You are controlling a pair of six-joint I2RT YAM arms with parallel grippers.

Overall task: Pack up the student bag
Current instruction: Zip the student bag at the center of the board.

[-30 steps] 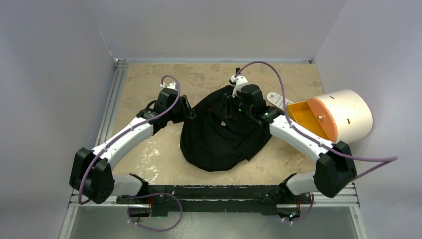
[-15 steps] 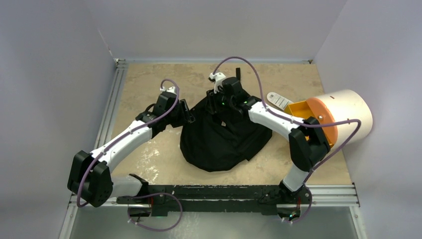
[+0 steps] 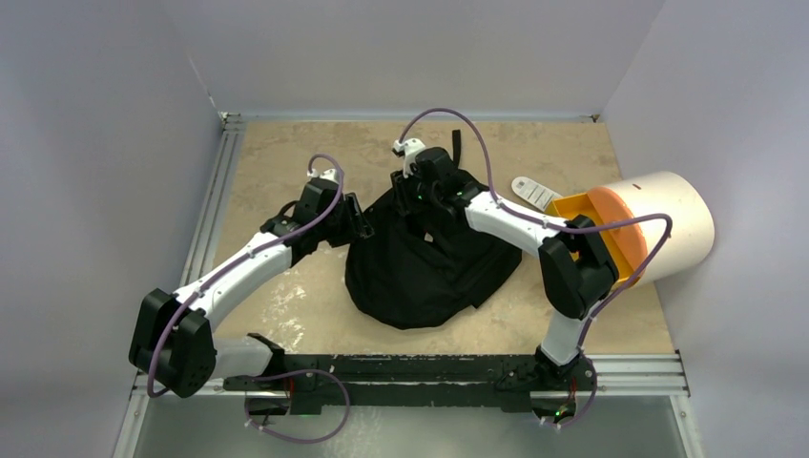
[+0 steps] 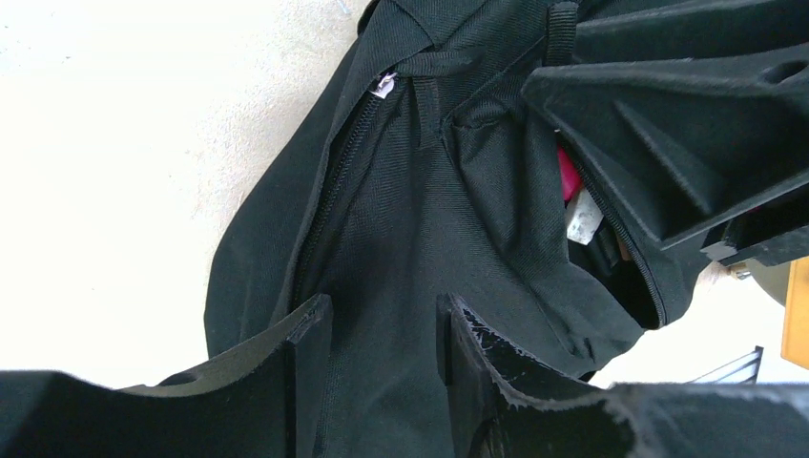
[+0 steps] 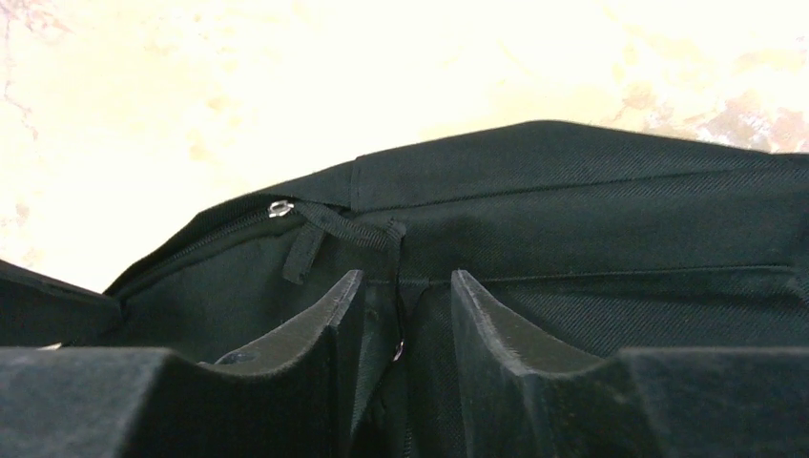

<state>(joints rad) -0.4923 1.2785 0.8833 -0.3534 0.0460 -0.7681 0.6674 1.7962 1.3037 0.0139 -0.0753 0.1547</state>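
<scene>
left fingers (image 4: 298, 374) apart over student bag (image 3: 429, 272), right fingers (image 5: 334, 336) spread astride zip pull (image 5: 343, 218)

Soft black student bag (image 3: 425, 272) lies slumped, unzipped.

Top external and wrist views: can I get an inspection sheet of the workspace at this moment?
Surface: beige marbled table.
Job's things: student bag slumped mid-table, zip partly open; pink item and white item show inside.
Clutter: cream-and-orange cylinder on its side at the right; small white object beside it, unidentifiable.
Claws: left claw at the bag's fabric, gripping nothing; right claw has its jaws apart, either side of the zip pull strap.
Cables: purple cables loop off both arms; no snag seen.
Surroundings: grey walls; metal rail along the left edge.
</scene>
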